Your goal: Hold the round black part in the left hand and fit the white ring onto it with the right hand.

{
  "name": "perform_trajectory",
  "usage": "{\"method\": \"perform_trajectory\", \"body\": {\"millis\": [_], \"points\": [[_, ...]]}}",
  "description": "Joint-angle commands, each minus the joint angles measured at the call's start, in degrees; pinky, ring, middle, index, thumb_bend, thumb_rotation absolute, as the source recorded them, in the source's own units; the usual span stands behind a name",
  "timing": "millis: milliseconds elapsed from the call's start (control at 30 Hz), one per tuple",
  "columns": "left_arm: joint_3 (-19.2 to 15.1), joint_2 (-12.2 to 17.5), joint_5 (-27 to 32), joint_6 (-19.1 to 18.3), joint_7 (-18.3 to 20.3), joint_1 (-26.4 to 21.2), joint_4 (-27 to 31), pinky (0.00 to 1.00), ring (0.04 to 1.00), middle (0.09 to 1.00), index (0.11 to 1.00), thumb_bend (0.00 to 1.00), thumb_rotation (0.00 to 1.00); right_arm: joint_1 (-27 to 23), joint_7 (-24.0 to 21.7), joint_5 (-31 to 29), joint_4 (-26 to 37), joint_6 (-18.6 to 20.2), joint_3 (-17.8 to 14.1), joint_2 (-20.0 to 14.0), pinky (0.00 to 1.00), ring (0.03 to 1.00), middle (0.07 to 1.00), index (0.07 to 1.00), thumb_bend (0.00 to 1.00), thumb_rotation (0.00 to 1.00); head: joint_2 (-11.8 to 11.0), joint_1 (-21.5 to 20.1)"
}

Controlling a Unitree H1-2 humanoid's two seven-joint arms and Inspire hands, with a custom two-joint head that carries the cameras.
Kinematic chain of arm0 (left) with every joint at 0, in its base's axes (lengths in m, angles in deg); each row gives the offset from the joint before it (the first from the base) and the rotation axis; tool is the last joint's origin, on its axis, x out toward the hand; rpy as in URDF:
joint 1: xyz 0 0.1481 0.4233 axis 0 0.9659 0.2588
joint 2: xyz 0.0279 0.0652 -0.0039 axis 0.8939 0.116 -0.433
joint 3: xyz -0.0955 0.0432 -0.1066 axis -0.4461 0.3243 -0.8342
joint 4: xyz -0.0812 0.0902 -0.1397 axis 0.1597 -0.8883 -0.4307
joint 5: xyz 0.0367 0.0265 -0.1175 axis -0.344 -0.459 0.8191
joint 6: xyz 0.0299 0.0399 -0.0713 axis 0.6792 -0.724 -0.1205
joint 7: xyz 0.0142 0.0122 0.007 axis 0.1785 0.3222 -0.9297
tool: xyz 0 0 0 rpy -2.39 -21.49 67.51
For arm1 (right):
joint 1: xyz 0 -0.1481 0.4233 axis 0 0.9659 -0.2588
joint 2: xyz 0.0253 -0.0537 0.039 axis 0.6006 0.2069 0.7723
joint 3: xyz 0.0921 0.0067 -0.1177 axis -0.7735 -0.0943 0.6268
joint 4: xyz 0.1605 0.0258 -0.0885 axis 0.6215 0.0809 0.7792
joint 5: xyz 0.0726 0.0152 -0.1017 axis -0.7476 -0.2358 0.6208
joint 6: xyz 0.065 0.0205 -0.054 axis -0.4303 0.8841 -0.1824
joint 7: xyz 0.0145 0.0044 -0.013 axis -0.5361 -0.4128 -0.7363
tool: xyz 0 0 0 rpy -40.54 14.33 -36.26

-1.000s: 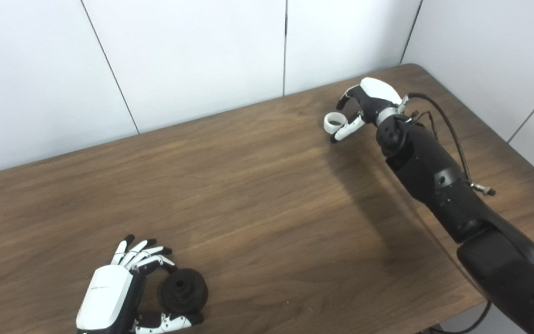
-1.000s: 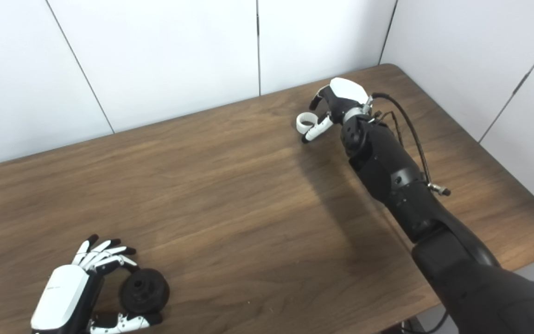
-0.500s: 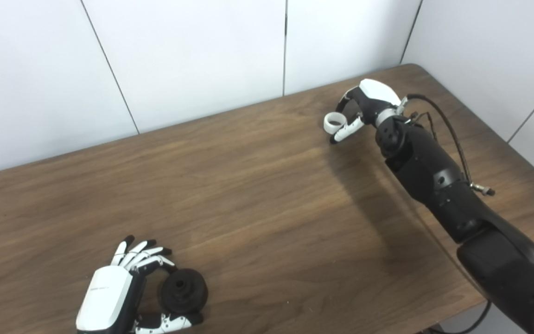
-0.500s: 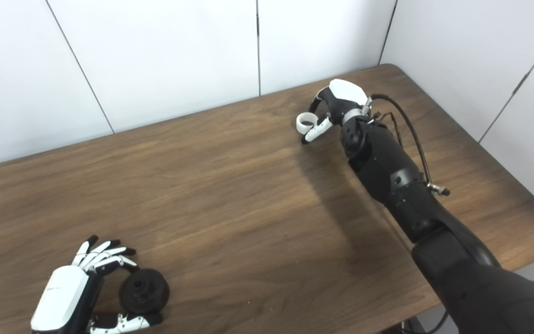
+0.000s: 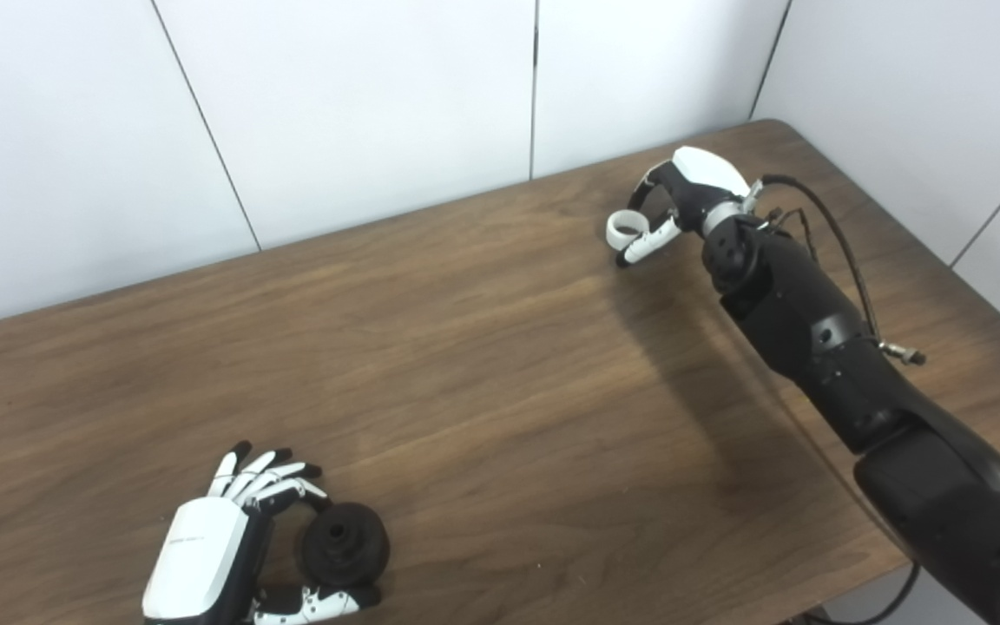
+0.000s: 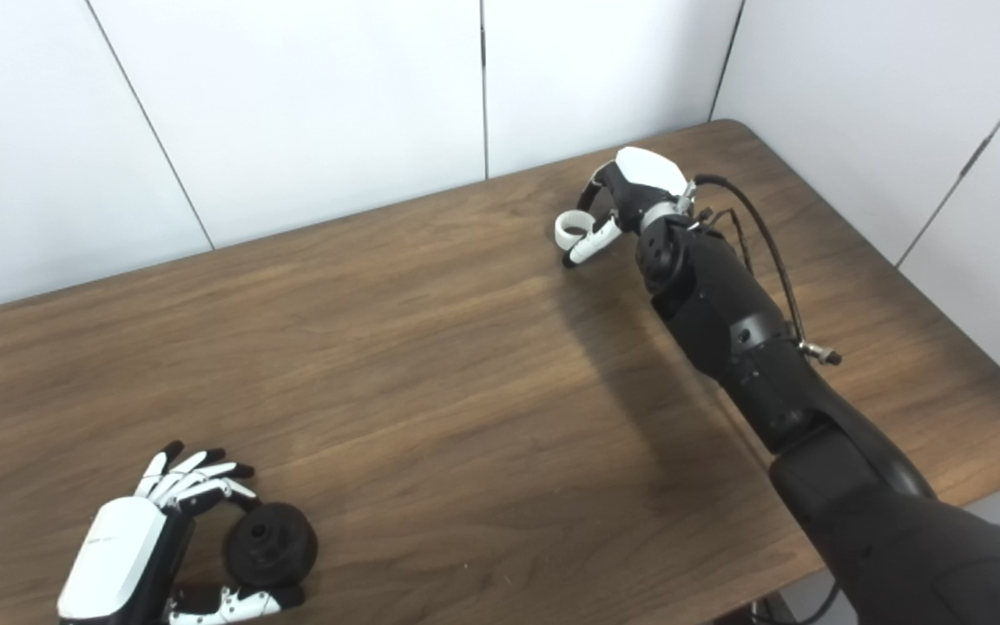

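Near the worktop's [image 5: 483, 347] front left corner the left hand [image 5: 213, 542] cups the round black part [image 5: 344, 545], steadying it, while near the far right corner the right hand [image 5: 674, 204] pinches the white ring [image 5: 626, 227] for carrying over.

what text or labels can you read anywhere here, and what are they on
Nothing is readable.
Left hand: a faint grey line of print on its white back cover, too small and blurred to read.
Right hand, white ring, round black part and table: no visible text or markings.
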Motion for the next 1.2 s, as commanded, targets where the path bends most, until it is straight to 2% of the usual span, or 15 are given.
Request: {"method": "perform_trajectory", "body": {"millis": [0,267,300,400,1167], "points": [[0.2,0.8,-0.4,-0.1,0.9,0.5,0.0,1.0,0.878,0.766,0.483,0.52,0.05,-3.3,0.6,0.6,0.2,0.2,-0.5,-1.2,0.89,0.947,0.863,0.633,0.76,0.25,0.0,0.0],[0.2,0.8,-0.1,-0.2,0.9,0.5,0.1,1.0,0.874,0.763,0.482,0.52,0.05,-2.9,0.9,0.7,0.7,0.3,-1.2,-0.4,0.87,0.935,0.866,0.6,0.77,0.22,0.2,0.0],[0.2,0.7,-0.2,-0.2,1.0,0.6,0.2,1.0,0.873,0.762,0.482,0.52,0.05,-2.9,0.9,0.7,0.7,0.3,-1.1,-0.4,0.87,0.934,0.865,0.537,0.62,0.18,0.2,0.0],[0.3,0.8,-0.3,-0.1,1.0,0.6,0.3,1.0,0.874,0.763,0.482,0.52,0.05,-3.0,0.9,1.1,0.6,0.3,-0.6,-0.6,0.86,0.931,0.862,0.497,0.53,0.15,0.2,0.0],[0.4,0.8,-0.5,-0.5,1.3,0.6,0.7,1.0,0.878,0.764,0.483,0.52,0.05,-2.0,1.8,0.8,0.0,0.2,-1.8,-0.4,0.86,0.917,0.848,0.489,0.52,0.14,0.5,-0.1]]}}
